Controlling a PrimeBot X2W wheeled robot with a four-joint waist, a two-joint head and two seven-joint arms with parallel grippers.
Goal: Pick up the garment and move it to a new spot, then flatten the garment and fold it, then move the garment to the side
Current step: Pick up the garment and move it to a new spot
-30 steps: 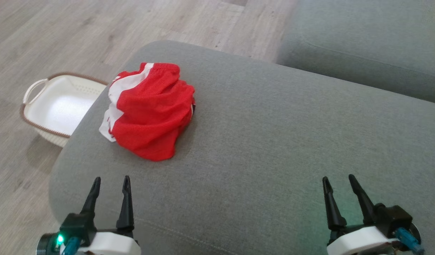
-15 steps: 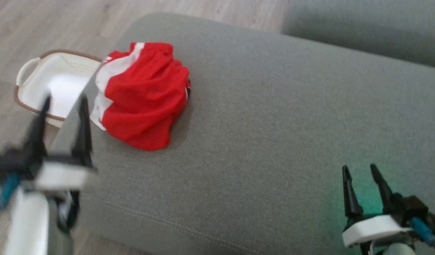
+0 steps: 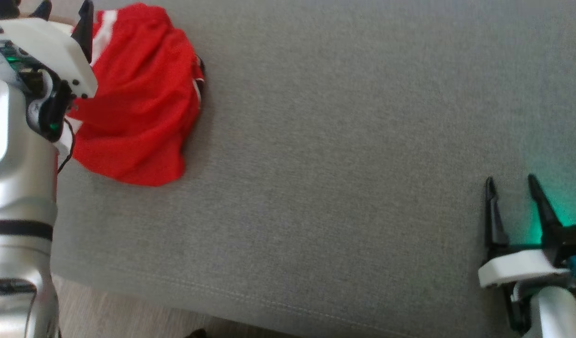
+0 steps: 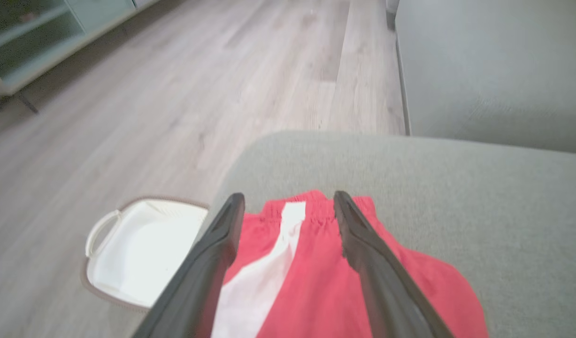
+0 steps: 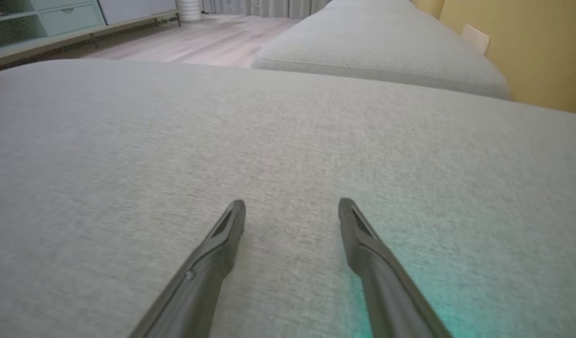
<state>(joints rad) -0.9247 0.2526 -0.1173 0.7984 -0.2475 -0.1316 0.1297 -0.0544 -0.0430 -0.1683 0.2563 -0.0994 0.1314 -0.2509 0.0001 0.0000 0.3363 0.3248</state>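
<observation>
Two hands stand wide open, both empty. Within the last second the left hand point(image 3: 65, 10) has travelled from the near edge of the grey sofa cushion point(image 3: 339, 164) up to the red shorts point(image 3: 137, 94). The head camera has also tipped down, so the whole picture shifted, but the shorts themselves have not moved. They lie crumpled at the left edge of the cushion, toward its far corner, with a white basket point(image 4: 137, 253) on the floor just beyond that edge. In the left wrist view the fingers straddle the white stripe and the elastic waistband; whether the tips touch the cloth I cannot tell. The right hand point(image 3: 510, 180) hovers near the cushion's near right corner, well apart from the shorts. I judge the first pick is about to begin: the left hand needs only to descend and close on the waistband
</observation>
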